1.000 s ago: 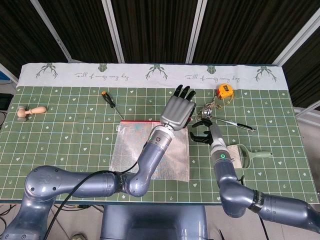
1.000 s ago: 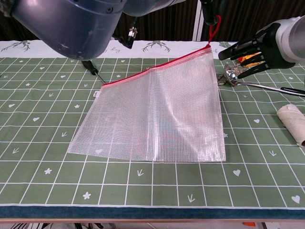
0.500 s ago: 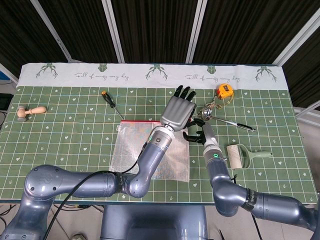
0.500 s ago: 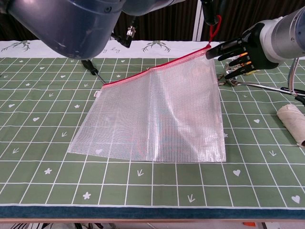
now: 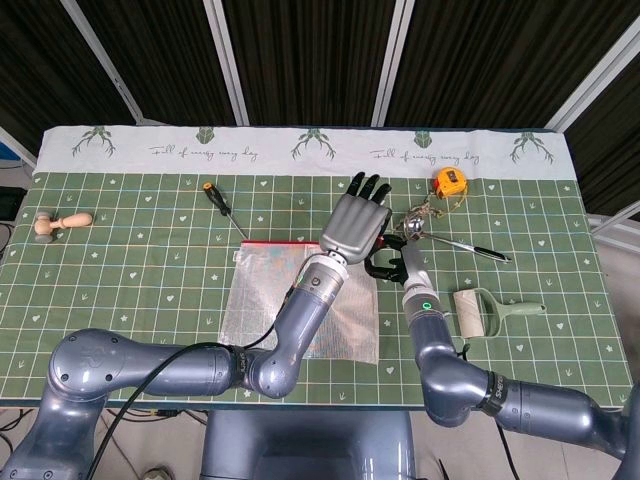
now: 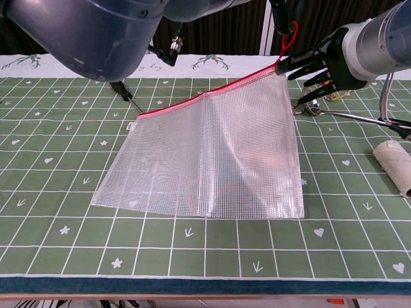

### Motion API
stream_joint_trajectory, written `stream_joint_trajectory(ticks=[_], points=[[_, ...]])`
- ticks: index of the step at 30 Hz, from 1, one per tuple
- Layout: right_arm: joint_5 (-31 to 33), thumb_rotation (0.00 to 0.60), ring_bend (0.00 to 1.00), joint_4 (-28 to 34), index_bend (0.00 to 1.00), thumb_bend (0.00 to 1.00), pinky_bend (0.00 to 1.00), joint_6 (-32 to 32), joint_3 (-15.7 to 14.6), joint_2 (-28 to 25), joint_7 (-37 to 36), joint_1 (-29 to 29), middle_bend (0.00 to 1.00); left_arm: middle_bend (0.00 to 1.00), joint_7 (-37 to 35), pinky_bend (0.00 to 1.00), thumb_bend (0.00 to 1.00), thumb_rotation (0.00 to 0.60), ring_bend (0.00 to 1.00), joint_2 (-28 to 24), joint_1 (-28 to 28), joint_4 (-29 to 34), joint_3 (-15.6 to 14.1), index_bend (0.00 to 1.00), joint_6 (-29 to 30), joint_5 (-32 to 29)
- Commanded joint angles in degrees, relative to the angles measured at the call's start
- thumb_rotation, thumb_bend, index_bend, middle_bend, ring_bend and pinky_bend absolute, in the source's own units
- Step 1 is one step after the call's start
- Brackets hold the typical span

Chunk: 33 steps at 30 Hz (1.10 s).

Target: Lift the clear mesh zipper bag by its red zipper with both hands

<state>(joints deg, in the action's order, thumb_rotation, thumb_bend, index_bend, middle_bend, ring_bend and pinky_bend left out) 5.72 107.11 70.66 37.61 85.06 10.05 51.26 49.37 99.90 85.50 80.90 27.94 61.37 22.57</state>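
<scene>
The clear mesh zipper bag (image 6: 212, 151) lies on the green mat with its right top corner raised; it also shows under my left forearm (image 5: 255, 300). Its red zipper (image 6: 212, 92) slopes up to a red pull loop (image 6: 290, 35). My left hand (image 5: 355, 222) hangs over that corner, and its dark fingers (image 6: 280, 18) hold the loop. My right hand (image 6: 321, 63) (image 5: 385, 263) is just right of the raised corner. Its fingers are spread and hold nothing, with the fingertips reaching the zipper's right end.
A screwdriver (image 5: 222, 205) (image 6: 122, 90) lies behind the bag's left side. A yellow tape measure (image 5: 450, 181), a metal key bunch (image 5: 415, 226) and a pen (image 5: 478, 249) sit at the right. A lint roller (image 5: 490, 310) (image 6: 393, 163) is at near right, a wooden mallet (image 5: 60, 224) at far left.
My right hand has moved left, from beside the key bunch up to the bag's raised corner. The left hand and the bag have stayed as they were.
</scene>
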Motion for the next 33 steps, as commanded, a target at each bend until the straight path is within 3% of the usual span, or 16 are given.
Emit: stream_joint_trajectory(ticks=[1,14,33], points=[[0.3,0.6,0.0,-0.1,0.54,0.5,0.21,0.0,0.2,0.2,0.1,0.0,0.16,0.14,-0.2,0.0,0.4,0.6,0.0,-0.1,0.1,-0.1,0.1,0.62,0.0,0.0],[0.4,0.6,0.0,0.2,0.54,0.58,0.21,0.4,0.6,0.8,0.5,-0.2,0.16,0.14,-0.5,0.0,0.4,0.6,0.0,-0.5,0.1,0.3,-0.3,0.62,0.7,-0.4],[0.6,0.6,0.0,1.1,0.56,0.58,0.21,-0.3,3.1,0.2,-0.1,-0.7,0.18,0.14,-0.8,0.0,0.4,0.6,0.0,-2.1,-0.8,3.2,-1.0,0.63,1.4,-1.4]])
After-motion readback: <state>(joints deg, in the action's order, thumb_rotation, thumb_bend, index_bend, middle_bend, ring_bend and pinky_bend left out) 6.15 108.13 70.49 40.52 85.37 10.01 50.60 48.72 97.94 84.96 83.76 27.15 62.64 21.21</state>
